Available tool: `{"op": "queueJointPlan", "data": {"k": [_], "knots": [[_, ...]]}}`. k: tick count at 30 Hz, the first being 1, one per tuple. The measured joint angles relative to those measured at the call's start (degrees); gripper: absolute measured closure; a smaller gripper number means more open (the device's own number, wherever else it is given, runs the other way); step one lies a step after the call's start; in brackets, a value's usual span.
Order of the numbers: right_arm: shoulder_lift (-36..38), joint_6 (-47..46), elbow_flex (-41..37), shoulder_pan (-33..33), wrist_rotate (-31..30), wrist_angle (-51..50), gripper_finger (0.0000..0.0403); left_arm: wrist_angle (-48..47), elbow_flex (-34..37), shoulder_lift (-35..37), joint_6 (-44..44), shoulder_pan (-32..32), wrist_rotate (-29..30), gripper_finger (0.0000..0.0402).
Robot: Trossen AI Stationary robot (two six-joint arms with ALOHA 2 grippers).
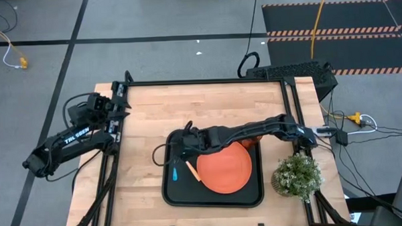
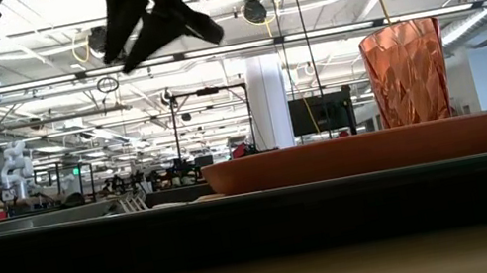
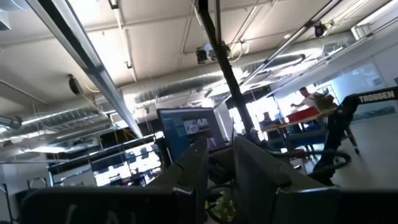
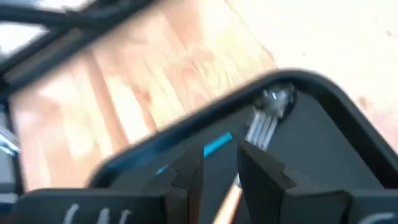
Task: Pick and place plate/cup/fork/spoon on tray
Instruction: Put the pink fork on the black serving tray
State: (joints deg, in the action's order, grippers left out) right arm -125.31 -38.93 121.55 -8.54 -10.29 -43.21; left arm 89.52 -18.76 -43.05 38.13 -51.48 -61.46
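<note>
The black tray lies at the table's near middle. On it rests the orange plate, and the orange cup stands behind the plate, partly under my right arm in the high view. The blue-handled spoon and the tan-handled fork lie on the tray's left part; the right wrist view shows the fork's tines. My right gripper hangs open over the tray's far left corner, well above it, with nothing between its fingers. My left gripper is only slightly open and empty, raised off the table's left edge.
A small potted plant stands at the table's right edge, next to the tray. Bare wooden tabletop lies to the left of and behind the tray.
</note>
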Motion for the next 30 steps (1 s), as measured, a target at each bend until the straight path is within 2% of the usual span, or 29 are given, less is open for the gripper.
{"op": "queueJointPlan", "data": {"k": [9,20,26,30], "knots": [[-0.31,1.62,0.08,0.38,2.96,1.38,0.0314,-0.07,-0.04,-0.02,2.22,0.00,-0.08,0.0321],[-2.96,1.75,-0.01,2.18,2.92,-10.63,0.0314,-2.25,-0.07,-0.07,2.67,0.02,-1.46,0.0321],[-6.80,0.80,-0.06,2.48,6.10,-12.19,0.0314,-2.47,-0.07,-0.07,3.19,-0.03,-3.20,0.0321],[-7.04,0.81,-0.06,2.46,5.98,-13.17,0.0314,-2.43,-0.07,0.00,3.78,-0.04,-4.55,0.0321]]}}
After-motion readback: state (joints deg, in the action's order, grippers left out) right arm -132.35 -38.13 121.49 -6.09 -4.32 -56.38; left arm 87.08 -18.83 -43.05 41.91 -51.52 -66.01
